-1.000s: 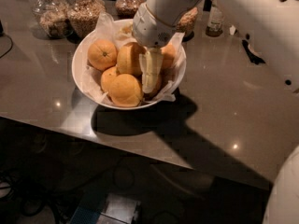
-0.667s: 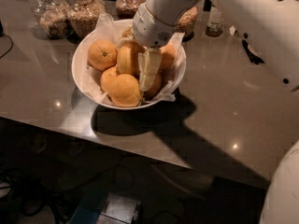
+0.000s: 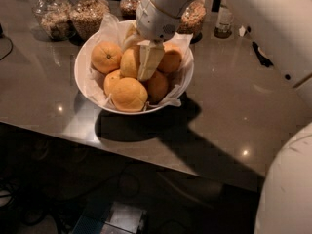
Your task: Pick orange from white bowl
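The white bowl (image 3: 83,77), lined with crinkled white paper, stands on the grey counter and holds several oranges. My gripper (image 3: 140,68) reaches down from above into the middle of the bowl. It lies against the right side of a pale yellowish orange (image 3: 129,62) in the centre. A deeper-orange fruit with a dark stem mark (image 3: 106,56) lies at the left. A large pale orange (image 3: 128,94) lies at the front. Two more oranges (image 3: 170,60) sit to the right of the gripper, partly hidden by it.
Glass jars of grains and nuts (image 3: 87,13) stand in a row behind the bowl. A small bottle (image 3: 224,21) stands at the back right. My white arm (image 3: 273,28) crosses the right side. The counter's front edge (image 3: 146,160) runs below the bowl.
My gripper has shifted a little to the left within the bowl. The oranges and the bowl have stayed where they were.
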Available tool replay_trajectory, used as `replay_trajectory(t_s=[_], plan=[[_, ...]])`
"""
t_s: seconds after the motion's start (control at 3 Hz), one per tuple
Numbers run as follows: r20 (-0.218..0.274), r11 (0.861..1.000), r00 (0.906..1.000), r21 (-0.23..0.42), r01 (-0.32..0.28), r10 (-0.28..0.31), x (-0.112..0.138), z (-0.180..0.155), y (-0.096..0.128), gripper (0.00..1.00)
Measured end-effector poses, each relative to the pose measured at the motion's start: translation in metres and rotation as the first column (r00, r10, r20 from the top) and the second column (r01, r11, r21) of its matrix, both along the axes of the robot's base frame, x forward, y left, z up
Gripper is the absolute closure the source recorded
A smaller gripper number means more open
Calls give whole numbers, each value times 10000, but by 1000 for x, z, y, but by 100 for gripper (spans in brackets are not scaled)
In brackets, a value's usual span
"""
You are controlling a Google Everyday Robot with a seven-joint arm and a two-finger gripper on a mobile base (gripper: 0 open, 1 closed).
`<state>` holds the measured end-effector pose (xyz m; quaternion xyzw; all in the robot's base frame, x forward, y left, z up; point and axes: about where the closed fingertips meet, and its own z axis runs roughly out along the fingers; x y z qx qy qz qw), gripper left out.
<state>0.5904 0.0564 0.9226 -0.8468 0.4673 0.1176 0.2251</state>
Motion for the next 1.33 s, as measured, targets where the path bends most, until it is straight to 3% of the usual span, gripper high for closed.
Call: replay_trajectory(t_s=[0.33,0.67,1.0,1.33], plan=[[144,9999,9999,-102,-86,87,10,-4,4,88],[144,9999,9999,-101,-86,87,10,-2,4,100],[144,9999,9999,-97,-85,87,10,-2,4,100],[77,9990,10000,456,10,-14,10,6,2,100]])
